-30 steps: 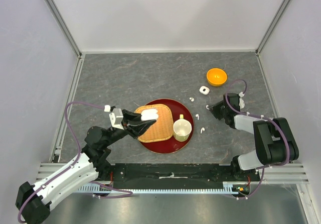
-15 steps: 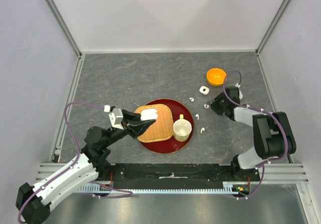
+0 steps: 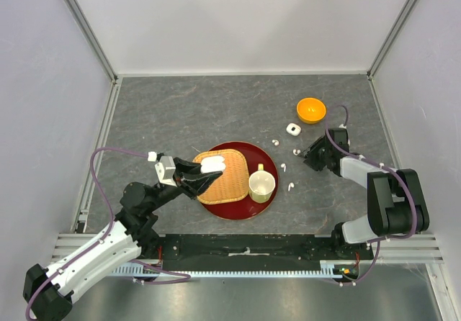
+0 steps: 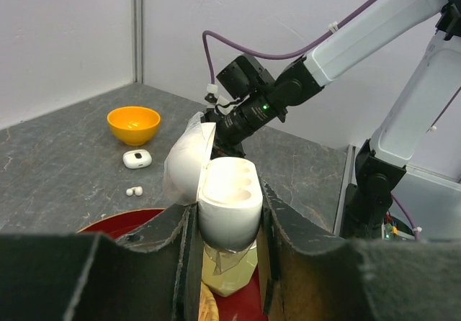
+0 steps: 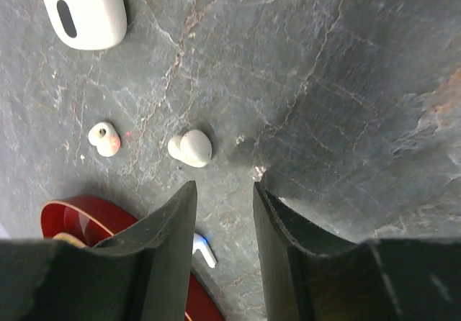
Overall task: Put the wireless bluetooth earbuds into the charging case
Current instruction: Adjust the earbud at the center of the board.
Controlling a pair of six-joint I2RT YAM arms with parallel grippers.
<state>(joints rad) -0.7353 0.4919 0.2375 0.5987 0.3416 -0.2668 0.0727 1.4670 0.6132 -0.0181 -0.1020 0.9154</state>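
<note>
Top view: fixed, high above near edge, looking down on whole grey stone-pattern tabletop (image 3: pixel 180 105). Left wrist view: low, near-level, facing across toward right arm (image 4: pixel 338 37); open white plastic charging case (image 4: pixel 229 191) close in foreground. Right wrist view: very near, straight down. All three share small closed white pebble-shaped case (image 3: pixel 292 129) (image 4: pixel 137 159) (image 5: pixel 85 11).

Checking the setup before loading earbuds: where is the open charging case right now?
Top view, left of centre: the charging case sits clamped in the left jaws, over the wicker tray, left of the cream cup.
</note>
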